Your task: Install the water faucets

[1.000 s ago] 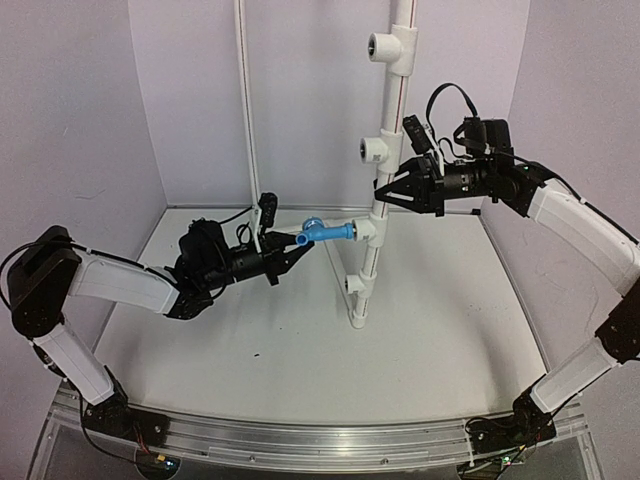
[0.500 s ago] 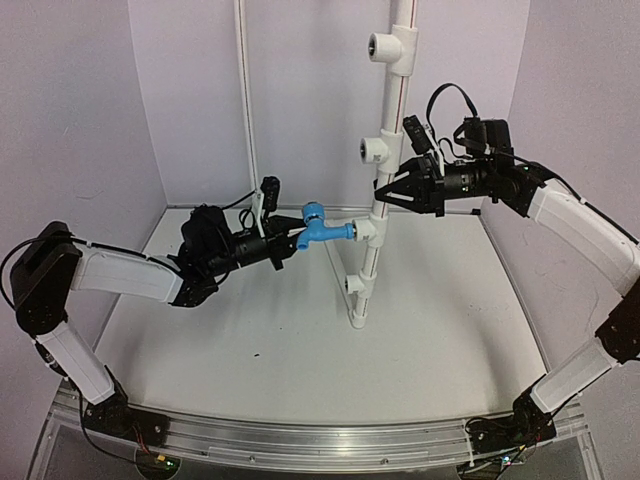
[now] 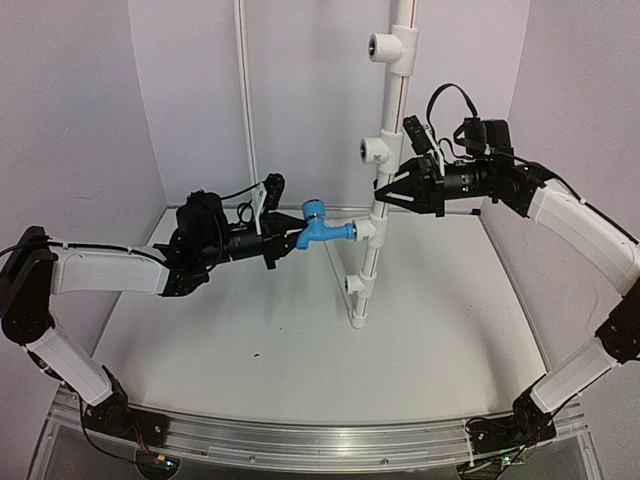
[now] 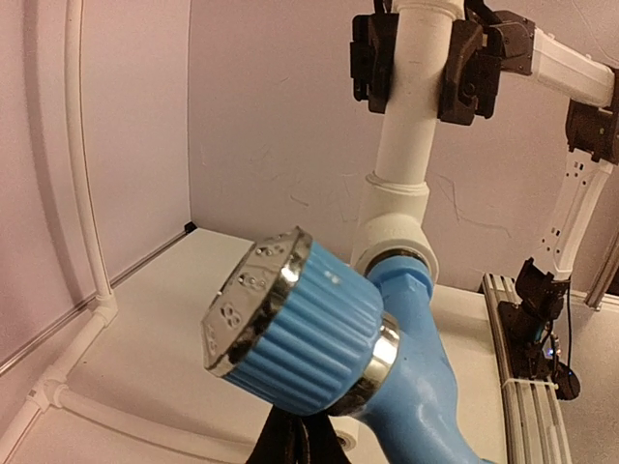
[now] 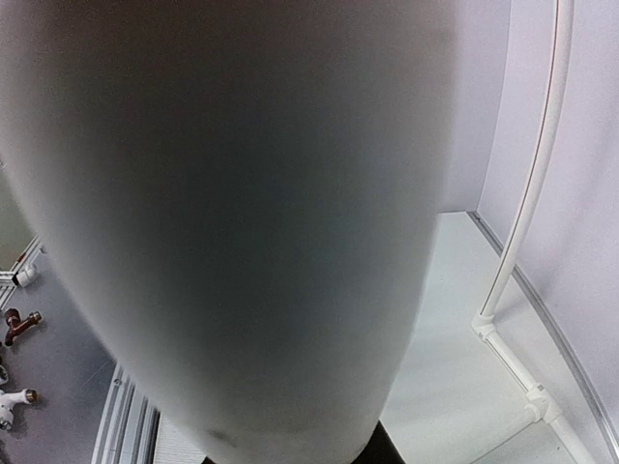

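Note:
The bright-blue faucet (image 3: 322, 229) sticks out leftward from a tee (image 3: 364, 230) on the upright white pipe (image 3: 399, 85), with its round knob on top. My left gripper (image 3: 288, 243) is shut on its free end. In the left wrist view the ribbed knob (image 4: 300, 333) and blue body (image 4: 421, 362) fill the frame above my dark closed fingers (image 4: 300, 443), and the body enters the tee (image 4: 392, 227). My right gripper (image 3: 385, 190) is shut on the pipe above the faucet, and its fingers (image 4: 469, 63) press both sides. The pipe (image 5: 242, 213) fills the right wrist view.
The pipe carries other open tees, top (image 3: 392, 47), middle (image 3: 376, 148) and low (image 3: 353, 283), and stands on the white floor. A thin white conduit (image 3: 247, 110) runs up the back wall. Spare taps and fittings (image 5: 19, 327) lie beyond the table edge.
My left wrist has rolled and the arm has stretched out, turning the faucet in the tee so its knob came up from the back to the top. The right arm has not moved.

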Robot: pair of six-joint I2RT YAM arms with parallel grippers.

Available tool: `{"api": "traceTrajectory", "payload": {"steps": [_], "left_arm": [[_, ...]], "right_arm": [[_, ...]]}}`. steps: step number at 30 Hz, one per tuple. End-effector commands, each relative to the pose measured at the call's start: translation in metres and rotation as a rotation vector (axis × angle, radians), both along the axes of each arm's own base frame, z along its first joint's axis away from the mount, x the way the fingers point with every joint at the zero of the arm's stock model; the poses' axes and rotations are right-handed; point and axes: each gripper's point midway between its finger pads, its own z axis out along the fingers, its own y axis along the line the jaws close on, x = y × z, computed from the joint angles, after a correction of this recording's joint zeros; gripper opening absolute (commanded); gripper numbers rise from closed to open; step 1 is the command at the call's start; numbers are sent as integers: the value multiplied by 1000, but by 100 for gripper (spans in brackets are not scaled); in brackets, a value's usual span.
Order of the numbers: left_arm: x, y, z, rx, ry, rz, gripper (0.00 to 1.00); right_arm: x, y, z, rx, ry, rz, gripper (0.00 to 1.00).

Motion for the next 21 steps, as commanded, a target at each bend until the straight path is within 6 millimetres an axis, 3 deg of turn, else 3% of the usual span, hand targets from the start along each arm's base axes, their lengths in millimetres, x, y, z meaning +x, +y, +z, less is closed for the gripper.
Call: {"api": "traceTrajectory", "payload": {"steps": [1, 12, 21], "left_arm": [[-18, 0, 53, -7, -168, -63, 0], [-15, -8, 72, 7, -202, -89, 0], [-44, -19, 80, 52, -257, -123, 0]], "right_arm": [[-21, -4, -15, -44, 243, 16, 0], [-19, -3, -13, -42, 241, 16, 0], [-18, -3, -13, -43, 241, 11, 0]]}}
